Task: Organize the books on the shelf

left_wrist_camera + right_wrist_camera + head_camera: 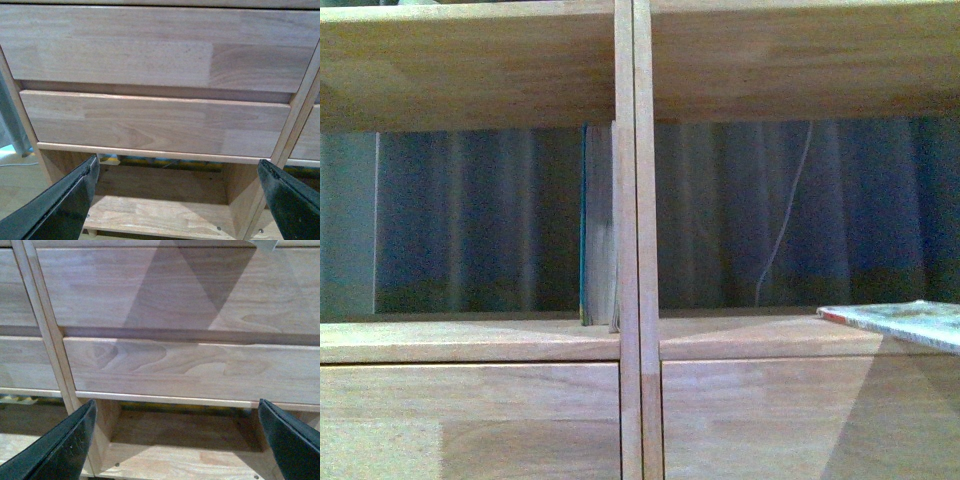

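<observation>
light-wood plank bookcase (470, 342): thick teal-edged book (588, 225) upright in left compartment, against the central double upright (638, 240). thin pale magazine (900, 322), red marks on spine, lies flat on right ledge, jutting past its front edge. left gripper (179, 167) and right gripper (177, 407) both spread wide, empty, low by the drawer fronts (150, 120). judgement: pinch the jutting edge squarely, lift level. no legible writing.
</observation>
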Tool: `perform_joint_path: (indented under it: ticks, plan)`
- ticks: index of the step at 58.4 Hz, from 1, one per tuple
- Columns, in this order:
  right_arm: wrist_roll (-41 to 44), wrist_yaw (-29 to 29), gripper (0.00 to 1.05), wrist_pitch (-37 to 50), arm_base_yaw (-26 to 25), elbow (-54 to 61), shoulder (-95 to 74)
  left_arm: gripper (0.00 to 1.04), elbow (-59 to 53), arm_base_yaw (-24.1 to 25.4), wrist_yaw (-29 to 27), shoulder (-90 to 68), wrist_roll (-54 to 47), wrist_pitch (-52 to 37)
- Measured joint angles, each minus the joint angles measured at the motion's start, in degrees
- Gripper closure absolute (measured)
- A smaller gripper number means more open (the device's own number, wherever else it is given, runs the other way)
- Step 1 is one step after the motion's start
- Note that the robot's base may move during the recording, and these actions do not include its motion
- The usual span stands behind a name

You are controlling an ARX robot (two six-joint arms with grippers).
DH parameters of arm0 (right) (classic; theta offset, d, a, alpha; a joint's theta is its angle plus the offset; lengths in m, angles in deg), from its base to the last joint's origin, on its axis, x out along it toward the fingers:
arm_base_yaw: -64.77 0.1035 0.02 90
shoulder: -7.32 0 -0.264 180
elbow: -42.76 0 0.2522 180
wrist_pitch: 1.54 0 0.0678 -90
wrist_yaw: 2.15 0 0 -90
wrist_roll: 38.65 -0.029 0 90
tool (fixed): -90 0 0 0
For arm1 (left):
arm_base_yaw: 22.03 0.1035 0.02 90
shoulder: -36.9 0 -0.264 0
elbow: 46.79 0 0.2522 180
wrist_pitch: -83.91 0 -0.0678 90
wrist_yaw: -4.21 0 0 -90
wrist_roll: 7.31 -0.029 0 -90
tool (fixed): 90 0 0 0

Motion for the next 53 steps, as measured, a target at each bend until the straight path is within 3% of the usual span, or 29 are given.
perform_joint_path:
  ticks: [19,25,28,31,39,53]
  plan:
    - [-0.2,0.94,0.07,0.22,-0.24,0.0,-0.11,0.07,0.0,0.0,-0.02,0.0,0.0,0.0]
    - [-11.63,24.22,0.07,13.44,-9.53,-0.74,-8.81,0.07,0.0,0.0,0.0,0.0,0.0,0.0]
    - [-18.03,30.84,0.07,20.11,-12.79,-2.32,-15.41,0.07,0.0,0.0,-0.02,0.0,0.0,0.0]
    - [-23.43,33.73,0.07,27.19,-13.79,-5.42,-23.93,0.07,0.0,0.0,-0.04,0.0,0.0,0.0]
    - [-32.65,33.0,0.07,36.33,-12.61,-13.29,-41.86,0.07,0.0,0.0,-0.02,0.0,0.0,0.0]
    - [-44.54,32.2,0.07,42.38,-8.87,-22.05,-66.25,0.07,0.0,0.0,-0.04,0.0,0.0,0.0]
